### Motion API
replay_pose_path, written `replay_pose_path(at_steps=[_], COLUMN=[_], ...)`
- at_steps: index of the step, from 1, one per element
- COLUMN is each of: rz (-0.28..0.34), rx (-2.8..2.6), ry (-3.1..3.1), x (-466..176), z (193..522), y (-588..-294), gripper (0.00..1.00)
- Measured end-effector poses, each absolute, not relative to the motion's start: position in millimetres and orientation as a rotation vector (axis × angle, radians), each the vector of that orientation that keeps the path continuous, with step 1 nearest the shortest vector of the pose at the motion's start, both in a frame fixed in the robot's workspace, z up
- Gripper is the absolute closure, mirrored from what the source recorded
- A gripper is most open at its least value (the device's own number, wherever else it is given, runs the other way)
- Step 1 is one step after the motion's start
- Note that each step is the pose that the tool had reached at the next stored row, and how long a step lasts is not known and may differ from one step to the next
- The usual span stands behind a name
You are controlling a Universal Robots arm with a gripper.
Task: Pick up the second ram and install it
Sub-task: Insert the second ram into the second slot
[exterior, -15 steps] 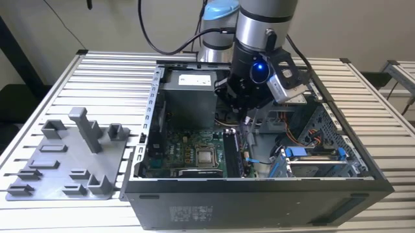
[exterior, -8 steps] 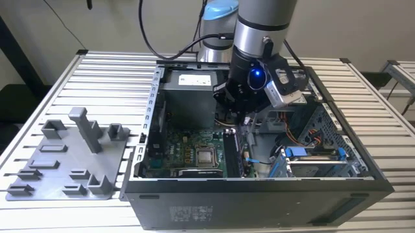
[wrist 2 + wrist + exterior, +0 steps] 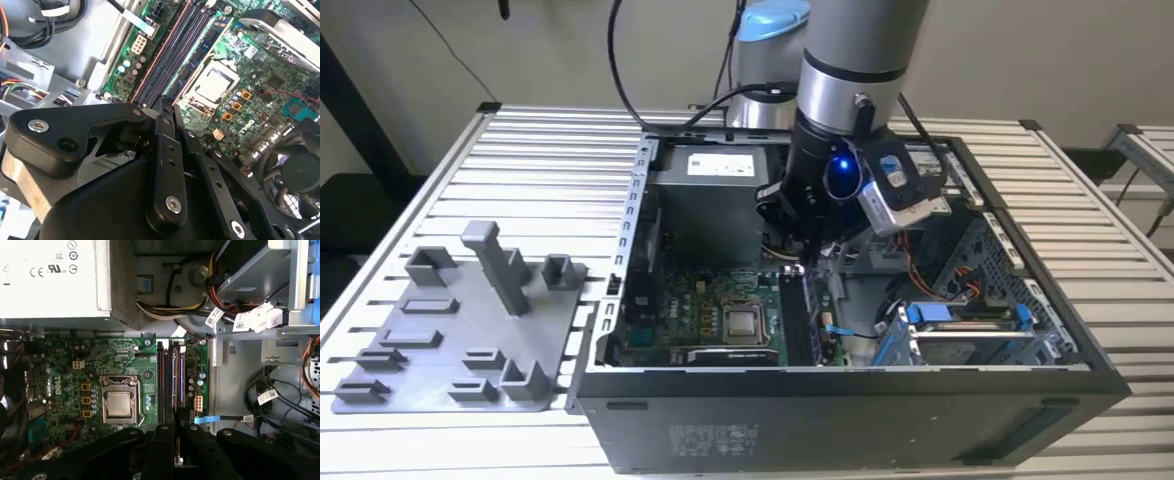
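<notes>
- My gripper (image 3: 175, 437) hangs low inside the computer case (image 3: 854, 430). The jaws are drawn narrow, almost touching, right over one end of the memory slots (image 3: 164, 385).
- The ram stick (image 3: 181, 380) stands on edge among those slots and runs away from me, alongside the processor socket (image 3: 120, 402). I think its end sits at or between my jaws. My own fingers (image 3: 160, 450) hide that spot, so I cannot say whether I pinch it or only touch it.
- If the stick is not square in its slot, a push at this one end could seat it crooked, bend it, or scrape the green board (image 3: 60, 370).
- If the clip at the slot's end is not open, the force would go into the stick rather than home.
- Just beside the slots lie a white plug (image 3: 198, 402) and a blue cable tab (image 3: 205, 418). A sideways slip could snag either one.
- Farther off, loose wires (image 3: 270, 400) and the drive cage (image 3: 961, 330) crowd my wrist, and a wide swing could catch them.
- The grey tray (image 3: 454, 330) sits outside the case, well apart.
</notes>
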State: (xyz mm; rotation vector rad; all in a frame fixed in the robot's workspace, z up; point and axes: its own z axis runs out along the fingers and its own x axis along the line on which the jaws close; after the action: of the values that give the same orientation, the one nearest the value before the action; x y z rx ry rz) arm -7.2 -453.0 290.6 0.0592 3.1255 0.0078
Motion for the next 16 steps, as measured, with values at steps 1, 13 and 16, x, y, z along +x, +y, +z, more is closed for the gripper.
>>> replay_pose_path(at_steps=[1,13,16], rz=[0.008,0.008,0.008], rx=[0.059,0.051,0.051], ry=[3.125,3.127,3.129], x=[-7.7,-9.6,-9.6], z=[288.8,272.5,268.6], y=[-453.0,-453.2,-453.3], gripper=[0.86,0.86,0.86])
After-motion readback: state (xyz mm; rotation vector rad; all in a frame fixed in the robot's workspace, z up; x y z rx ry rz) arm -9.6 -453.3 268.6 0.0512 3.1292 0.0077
